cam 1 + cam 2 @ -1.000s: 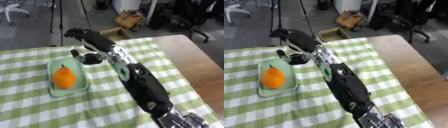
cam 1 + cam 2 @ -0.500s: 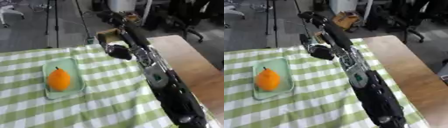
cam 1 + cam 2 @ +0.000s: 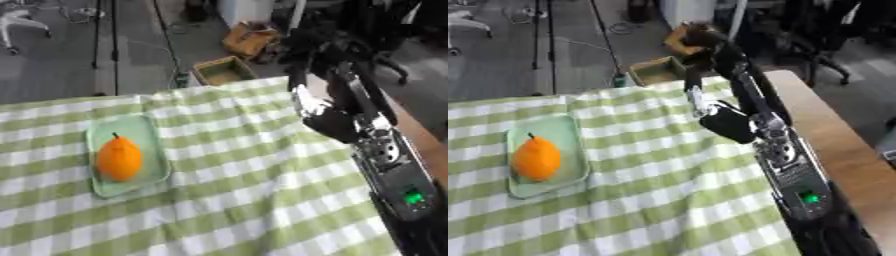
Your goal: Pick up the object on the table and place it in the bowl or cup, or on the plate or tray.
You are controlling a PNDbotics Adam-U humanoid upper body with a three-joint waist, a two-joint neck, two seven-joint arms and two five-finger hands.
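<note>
An orange fruit [image 3: 118, 158] with a small dark stem lies in a shallow pale green tray [image 3: 152, 131], filling most of the tray's middle. The tray sits on the left part of the surface [image 3: 846, 159], on a green and white checked cloth [image 3: 254, 190] that covers most of it; a bare wooden strip shows along the right edge.

The right arm [image 3: 785, 165] comes up from the lower right corner and stretches away over the right side of the cloth. It is black with silver parts, and a small green light [image 3: 808, 198] glows on its forearm. The right hand [image 3: 709, 47] is raised at the far end of the arm, above the far edge of the surface and well apart from the tray and the fruit. It appears dark and blurred against the background, so I cannot tell whether its fingers are released or clenched; nothing can be made out in it.

The left hand shows in neither view.

Beyond the surface lies a grey floor [image 3: 52, 65] with a small open cardboard box [image 3: 224, 71] just past the cloth's far edge and another brown box [image 3: 250, 39] farther back. An office chair [image 3: 388, 35] stands at the upper right.
</note>
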